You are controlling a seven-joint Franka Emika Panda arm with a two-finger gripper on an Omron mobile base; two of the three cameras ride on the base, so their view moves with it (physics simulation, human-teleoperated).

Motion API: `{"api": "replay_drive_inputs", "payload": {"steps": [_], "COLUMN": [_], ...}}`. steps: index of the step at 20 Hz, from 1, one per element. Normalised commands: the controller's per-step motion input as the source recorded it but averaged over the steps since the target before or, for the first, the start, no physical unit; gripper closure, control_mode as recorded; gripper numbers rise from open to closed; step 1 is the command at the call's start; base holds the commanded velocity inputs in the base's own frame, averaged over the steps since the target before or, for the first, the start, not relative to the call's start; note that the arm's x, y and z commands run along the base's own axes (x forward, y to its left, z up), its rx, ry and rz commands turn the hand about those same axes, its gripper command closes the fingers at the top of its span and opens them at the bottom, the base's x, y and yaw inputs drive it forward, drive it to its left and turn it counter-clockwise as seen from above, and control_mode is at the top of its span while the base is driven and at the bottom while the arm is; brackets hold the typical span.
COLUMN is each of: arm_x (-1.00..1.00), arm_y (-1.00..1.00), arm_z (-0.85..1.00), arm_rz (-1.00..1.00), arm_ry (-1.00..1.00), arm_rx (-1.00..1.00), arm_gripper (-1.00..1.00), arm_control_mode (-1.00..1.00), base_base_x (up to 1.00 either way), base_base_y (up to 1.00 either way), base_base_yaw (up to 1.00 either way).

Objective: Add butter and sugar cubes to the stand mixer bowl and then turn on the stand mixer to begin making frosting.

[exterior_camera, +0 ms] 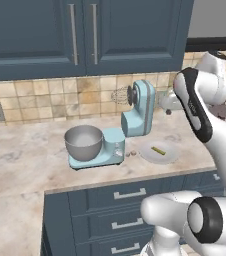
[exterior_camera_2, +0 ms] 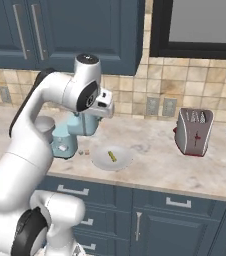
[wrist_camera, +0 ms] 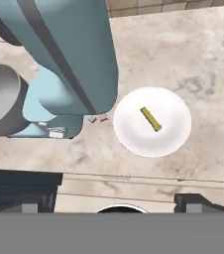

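Light-blue stand mixer [exterior_camera: 127, 127] carries a grey brushed-metal bowl [exterior_camera: 83, 142]. An olive-yellow butter [wrist_camera: 151, 119] stick lies on a white plate [wrist_camera: 134, 139]. 2 pinkish-brown sugar cubes [wrist_camera: 98, 118] sit on beige marbled counter [wrist_camera: 183, 54].

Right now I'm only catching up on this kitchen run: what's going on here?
Nothing is held yet. The arm's open tool hangs above the counter, looking down on the butter lying on a white plate. The sugar cubes sit on the counter by the stand mixer, whose head is tilted back. The stand mixer bowl looks empty.
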Motion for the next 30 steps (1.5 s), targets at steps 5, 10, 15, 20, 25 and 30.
{"api": "replay_drive_inputs", "payload": {"steps": [5, 10, 15, 20, 25, 30], "arm_x": [0.09, 0.25, 0.23, 0.20, 0.40, 0.47], "arm_y": [-0.60, -0.34, -0.27, -0.13, 0.28, 0.13], "arm_z": [-0.26, -0.53, -0.62, -0.64, -0.69, -0.63], "arm_rz": [0.16, 0.14, 0.13, 0.12, 0.08, 0.06], "arm_ry": [0.00, 0.00, 0.00, 0.00, 0.00, 0.00], "arm_rx": [0.15, 0.01, 0.00, 0.00, 0.00, 0.00], "arm_gripper": [-1.00, -1.00, -1.00, -1.00, -1.00, -1.00], "arm_control_mode": [-1.00, -1.00, -1.00, -1.00, -1.00, -1.00], "base_base_x": [0.00, 0.00, 0.00, 0.00, 0.00, 0.00], "base_base_y": [0.00, 0.00, 0.00, 0.00, 0.00, 0.00], "base_base_yaw": [0.00, 0.00, 0.00, 0.00, 0.00, 0.00]}}
